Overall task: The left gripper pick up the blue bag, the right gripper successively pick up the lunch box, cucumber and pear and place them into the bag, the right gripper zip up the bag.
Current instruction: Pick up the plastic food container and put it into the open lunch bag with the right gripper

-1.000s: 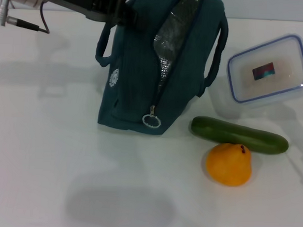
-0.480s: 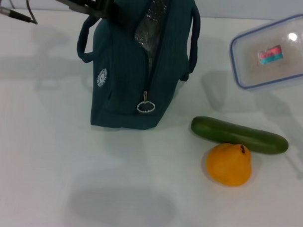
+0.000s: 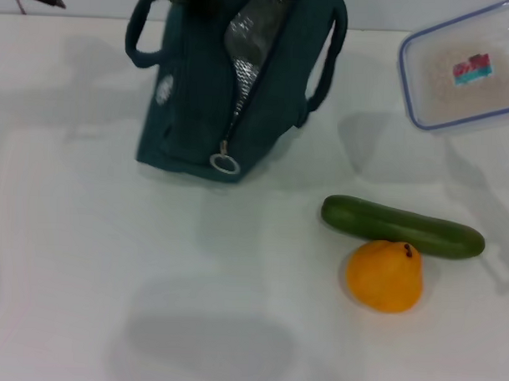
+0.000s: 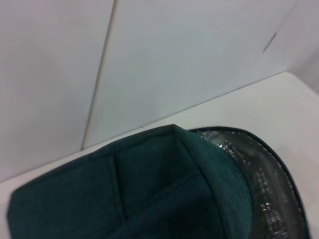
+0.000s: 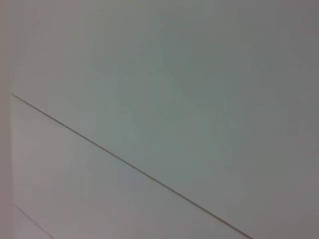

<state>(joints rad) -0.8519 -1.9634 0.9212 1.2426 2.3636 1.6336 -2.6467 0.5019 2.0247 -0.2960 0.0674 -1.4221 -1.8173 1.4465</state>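
A white table (image 3: 85, 260) carries a green cucumber (image 3: 401, 226) touching an orange pear (image 3: 384, 275).

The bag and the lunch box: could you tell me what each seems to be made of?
The bag looks like matte teal woven fabric, with a crinkled silvery foil-like lining showing through its open zip. The lunch box appears to be clear, glossy plastic with a blue rim.

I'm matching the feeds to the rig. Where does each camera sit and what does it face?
Head: high, looking down at the white table; left gripper at the top edge.
Left wrist: right above the teal fabric bag with silver lining, facing a wall.
Right wrist: faces a bare pale wall only.
Head and left wrist share the bag.
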